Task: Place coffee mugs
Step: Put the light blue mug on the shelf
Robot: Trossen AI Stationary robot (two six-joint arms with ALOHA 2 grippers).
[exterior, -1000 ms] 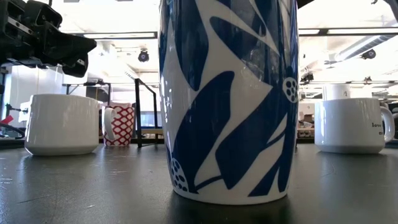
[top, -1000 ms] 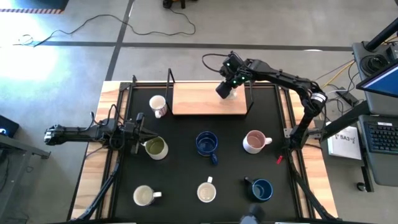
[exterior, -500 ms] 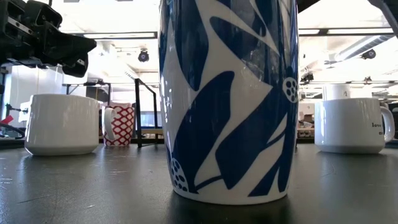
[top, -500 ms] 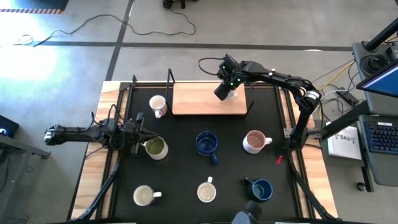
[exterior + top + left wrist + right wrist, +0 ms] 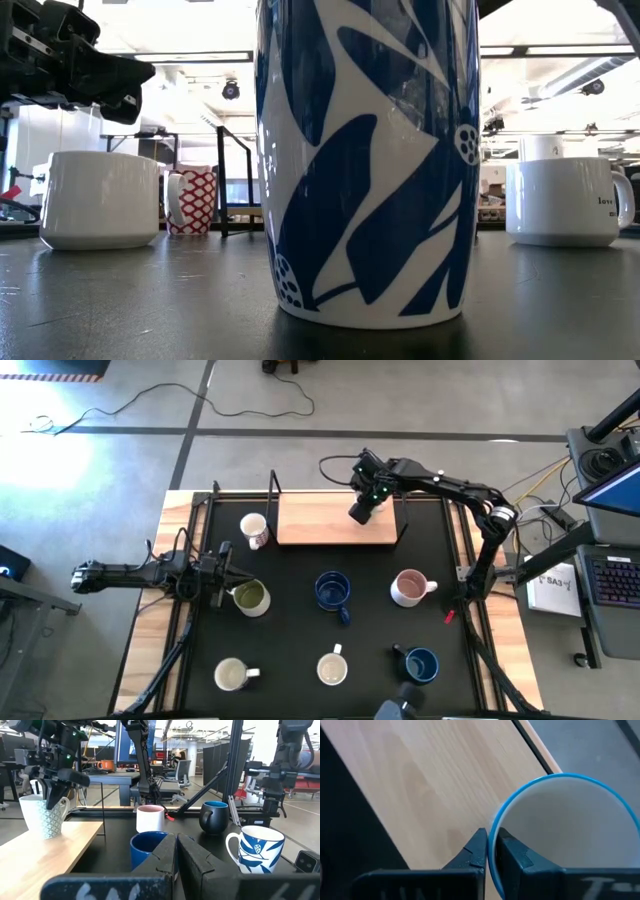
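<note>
The right gripper (image 5: 362, 510) is reaching over the far right corner of the wooden shelf (image 5: 320, 520). Its two fingers (image 5: 476, 851) are pinching the blue rim of a white mug (image 5: 44, 815), one finger inside and one outside. The mug is standing up straight on the shelf with its open mouth pointing up. In the left wrist view its handle is sticking out to the side, toward the black table (image 5: 290, 650).

The left gripper (image 5: 222, 570) is waiting at the left edge of the table, just beside the green mug (image 5: 250, 598). Its fingers (image 5: 165, 855) are closed together with nothing between them.

The other mugs are all standing upright on the table. The red-print mug (image 5: 256, 530) is sitting just left of the shelf. The blue mug (image 5: 332, 591) is in the middle, with its handle pointing toward the near edge. The pink mug (image 5: 409, 587) is to its right, with its handle pointing right. Near the front edge are a cream mug (image 5: 232, 675), a second cream mug (image 5: 332, 668) and a dark mug (image 5: 420, 665). A leaf-print mug (image 5: 368, 160) is standing right in front of the low camera.
</note>
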